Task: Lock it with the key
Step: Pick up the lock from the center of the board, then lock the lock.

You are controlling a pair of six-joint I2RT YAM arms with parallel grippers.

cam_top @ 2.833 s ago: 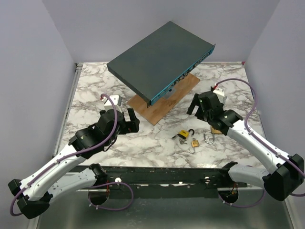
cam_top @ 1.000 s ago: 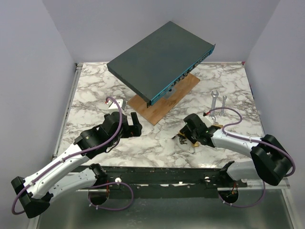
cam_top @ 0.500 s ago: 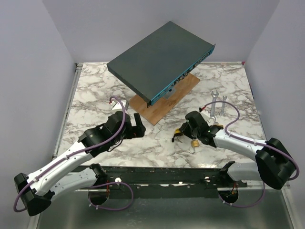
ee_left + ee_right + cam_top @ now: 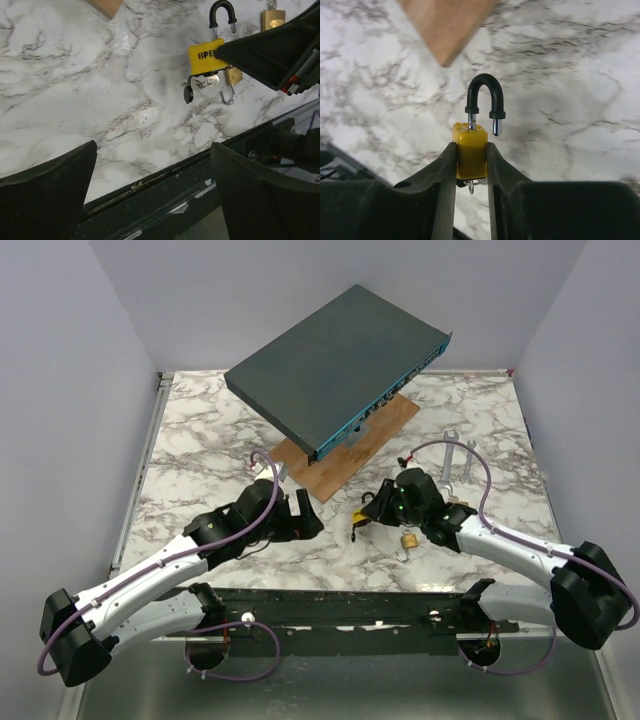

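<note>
Now yellow padlock [image 4: 471, 150] pinched between right fingers [image 4: 439, 187], shackle [image 4: 485, 78] open; left fingers [image 4: 47, 187] wide.

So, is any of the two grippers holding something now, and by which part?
The right gripper holds the yellow padlock by its body, one finger on each side; the open shackle sticks out free. The left gripper is open and holds nothing.
</note>
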